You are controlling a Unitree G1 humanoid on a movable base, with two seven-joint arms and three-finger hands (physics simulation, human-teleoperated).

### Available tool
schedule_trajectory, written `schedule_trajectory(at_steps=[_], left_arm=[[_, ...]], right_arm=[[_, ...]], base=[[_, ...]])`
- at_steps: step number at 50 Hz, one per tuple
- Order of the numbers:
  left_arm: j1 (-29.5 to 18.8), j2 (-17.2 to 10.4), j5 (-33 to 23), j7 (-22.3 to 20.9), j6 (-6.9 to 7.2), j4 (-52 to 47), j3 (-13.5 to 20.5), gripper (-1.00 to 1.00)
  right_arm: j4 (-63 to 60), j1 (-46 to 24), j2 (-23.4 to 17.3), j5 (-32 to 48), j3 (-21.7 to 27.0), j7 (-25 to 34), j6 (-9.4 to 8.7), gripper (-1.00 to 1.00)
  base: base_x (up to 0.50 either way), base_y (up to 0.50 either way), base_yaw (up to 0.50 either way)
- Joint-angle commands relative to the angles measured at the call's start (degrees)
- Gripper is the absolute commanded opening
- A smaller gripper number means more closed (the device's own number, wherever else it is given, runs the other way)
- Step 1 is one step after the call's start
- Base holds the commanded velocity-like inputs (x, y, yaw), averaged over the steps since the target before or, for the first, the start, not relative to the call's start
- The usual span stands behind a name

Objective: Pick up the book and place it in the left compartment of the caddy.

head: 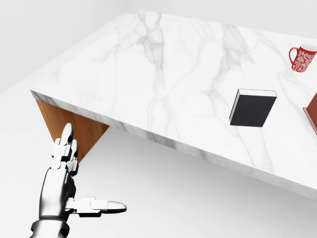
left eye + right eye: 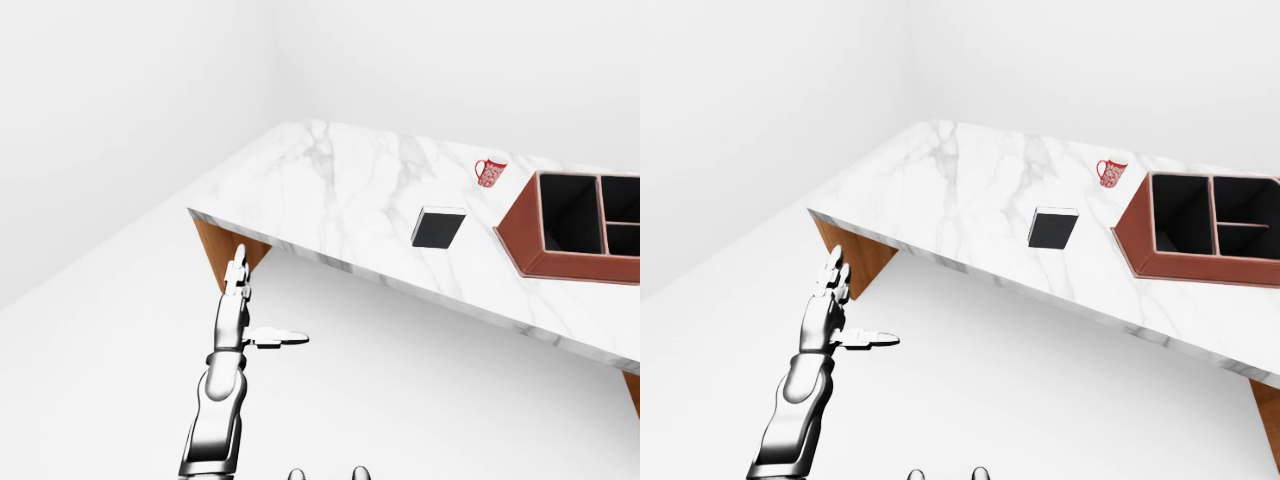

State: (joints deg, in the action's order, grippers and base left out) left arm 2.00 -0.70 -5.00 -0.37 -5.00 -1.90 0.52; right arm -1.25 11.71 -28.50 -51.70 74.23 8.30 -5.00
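A black book (image 1: 252, 108) with white page edges stands upright on the marble table (image 1: 148, 74), right of the middle in the head view. The reddish-brown caddy (image 2: 1133, 236) stands to the book's right, its large left compartment (image 2: 1182, 215) dark inside. In the head view only a sliver of the caddy (image 1: 313, 112) shows at the right edge. My left hand (image 1: 93, 169) is open, fingers straight and thumb out. It hangs over the floor below the table's near edge, far to the left of the book. My right hand is out of sight.
A red and white mug (image 1: 302, 57) stands on the table above the book, near the caddy's upper corner. A wooden table leg (image 1: 64, 124) sits under the left corner, just above my left hand. White floor lies below the table edge.
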Motion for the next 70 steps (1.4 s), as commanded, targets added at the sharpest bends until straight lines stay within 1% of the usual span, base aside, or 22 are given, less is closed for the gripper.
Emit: schedule_trajectory(at_steps=[1,14,31,36,60,70], left_arm=[[-0.24,0.01,0.20,-0.02,0.00,0.33,0.04,1.00],[0.40,0.06,0.31,-0.25,0.00,-1.22,-0.17,1.00],[0.16,0.04,0.19,-0.35,0.00,-0.42,-0.17,1.00],[0.61,0.13,-0.01,-0.34,0.00,-1.65,-0.41,1.00],[-0.19,0.00,-0.04,-0.25,0.00,0.61,-0.15,1.00],[0.61,0.18,-0.17,-0.26,0.00,-1.72,-0.47,1.00]], right_arm=[[0.74,-0.30,-0.09,0.92,-0.58,-0.15,0.00,1.00],[-0.56,0.06,0.13,0.62,-0.04,-0.37,0.00,1.00],[0.20,-0.25,0.35,1.16,-0.49,0.36,0.00,1.00],[0.20,-0.24,0.39,1.17,-0.65,0.37,0.00,1.00],[-0.06,-0.07,0.28,0.83,-0.30,0.09,0.00,1.00],[-0.31,-0.01,0.26,0.72,-0.23,-0.03,0.00,1.00]], base=[[0.00,0.00,0.00],[0.00,0.00,0.00],[0.07,-0.15,0.00],[0.07,-0.14,0.00],[0.07,-0.15,0.00],[0.09,-0.18,0.00]])
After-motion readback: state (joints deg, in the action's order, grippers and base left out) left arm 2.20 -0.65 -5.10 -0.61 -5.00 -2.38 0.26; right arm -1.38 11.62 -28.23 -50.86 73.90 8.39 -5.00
